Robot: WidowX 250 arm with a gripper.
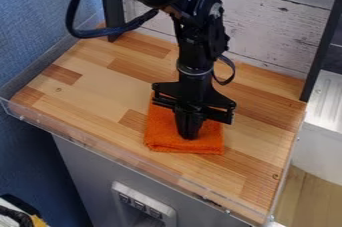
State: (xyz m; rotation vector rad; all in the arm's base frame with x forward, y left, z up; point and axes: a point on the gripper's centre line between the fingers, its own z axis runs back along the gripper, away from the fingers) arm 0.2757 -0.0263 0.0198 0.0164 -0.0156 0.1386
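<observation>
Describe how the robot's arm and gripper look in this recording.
The arm is black, with bulky rounded joints and a few small pale markings. A thick dark cable loops off its upper part, a thinner one curls lower down near a greyish ring. The gripper is black too, with a wide crosswise body.

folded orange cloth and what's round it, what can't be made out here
- Folded orange cloth: camera view; the black end effector covers part of it and hides whether it grips or only touches the fabric.
- Black jointed robot arm: camera view; upper part cut off by the top edge.
- Dark bundled item: camera view, lower left corner; cut off by the edge, identity unclear.
- Pale rectangular panel: camera view; lower part cut off by the bottom edge.
</observation>
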